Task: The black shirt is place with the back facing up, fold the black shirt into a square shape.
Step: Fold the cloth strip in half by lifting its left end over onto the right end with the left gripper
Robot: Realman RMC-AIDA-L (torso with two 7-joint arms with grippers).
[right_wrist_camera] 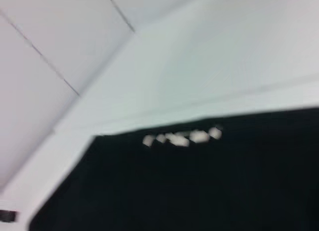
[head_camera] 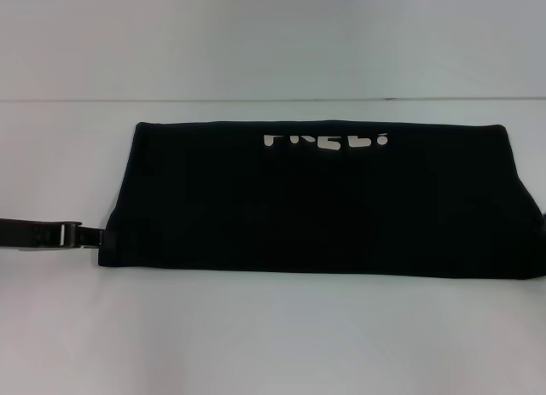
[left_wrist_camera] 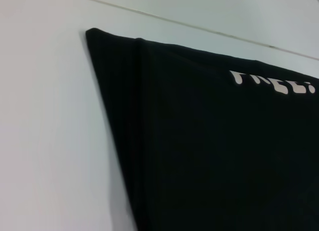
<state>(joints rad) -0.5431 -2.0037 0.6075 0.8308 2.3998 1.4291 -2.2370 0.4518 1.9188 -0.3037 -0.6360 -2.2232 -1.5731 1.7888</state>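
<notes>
**Black shirt lies as a wide folded band, left gripper at its near-left corner**

In the head view the white table is bare cloth-free surface at 6 o'clock, nearest the robot. Just beyond it runs the near edge of the black shirt, which lies flat as a long horizontal band across the centre of the table, stretching from about 9 o'clock to the picture's edge at 3 o'clock.

The left gripper comes in low from 9 o'clock and meets the shirt's near-left corner; whether its fingers are clamped on the cloth or merely beside it cannot be told. The right gripper itself cannot be made out at 3 o'clock, where the shirt runs to the frame's border, so its state cannot be told either.

Farther off, along the shirt's far edge toward 12 o'clock, the white lettering shows only its lower half, cut by the fold. The left wrist view shows the shirt's far-left corner lying flat on the table. Beyond the shirt, a thin seam line crosses the table.
</notes>
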